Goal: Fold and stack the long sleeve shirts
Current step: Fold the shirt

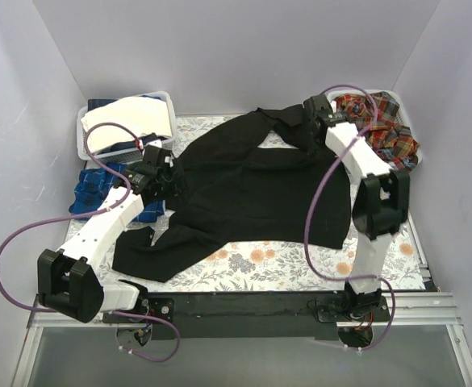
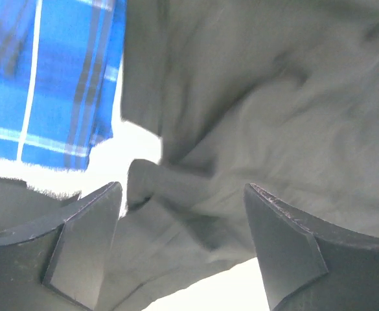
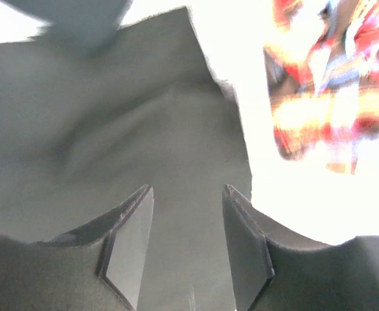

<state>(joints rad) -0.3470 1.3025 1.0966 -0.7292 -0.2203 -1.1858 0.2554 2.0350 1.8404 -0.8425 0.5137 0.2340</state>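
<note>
The black shirt lies spread across the floral mat, sleeves trailing to the front left and back. My left gripper is open over the shirt's left edge; in the left wrist view black cloth lies between and beyond the open fingers, with the blue checked shirt at upper left. My right gripper is open over the shirt's back right part; the right wrist view shows black cloth between its fingers and the red plaid shirts beyond. The blue checked shirt lies at the left edge.
A white bin at back left holds a cream cloth. A bin at back right holds red-orange plaid shirts. White walls close in on both sides and the back. The floral mat shows in front of the shirt.
</note>
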